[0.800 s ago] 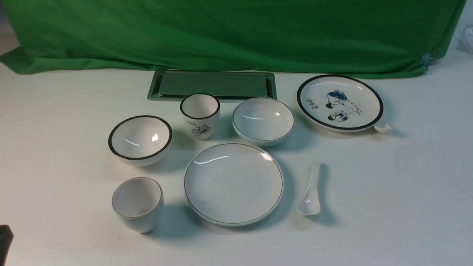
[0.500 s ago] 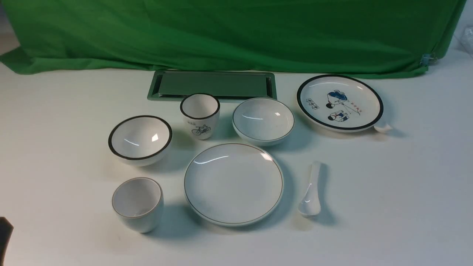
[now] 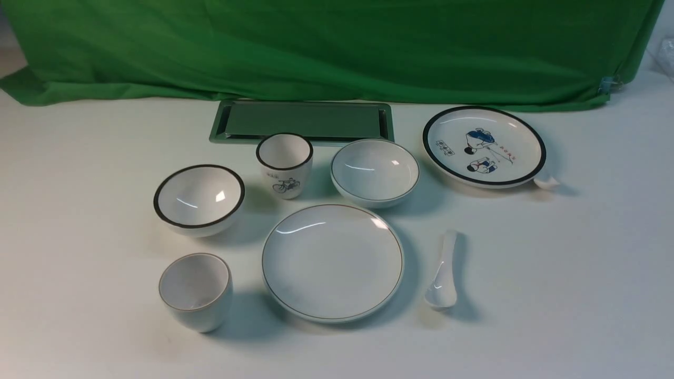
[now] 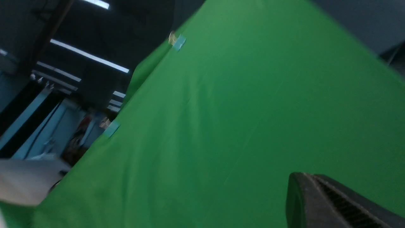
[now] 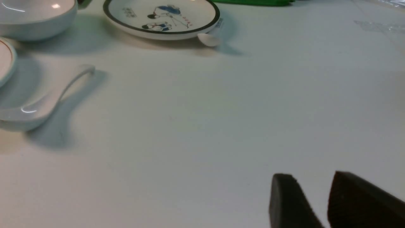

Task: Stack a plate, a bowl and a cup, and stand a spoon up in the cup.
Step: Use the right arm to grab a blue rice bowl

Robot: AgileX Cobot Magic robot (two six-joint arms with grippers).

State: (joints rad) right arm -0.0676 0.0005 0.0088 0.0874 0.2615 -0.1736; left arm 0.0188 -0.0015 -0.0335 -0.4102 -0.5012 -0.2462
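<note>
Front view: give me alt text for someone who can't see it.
White dishes lie unstacked on a white table: a plate in the middle, a bowl behind it, a cup to its left and a spoon lying to its right. A black-rimmed plate and a green cloth are farther back.

The right pincer (image 5: 313,186) has two matte black wedge-shaped fingers; the left pincer (image 4: 332,202) shows a black ribbed pad.
</note>
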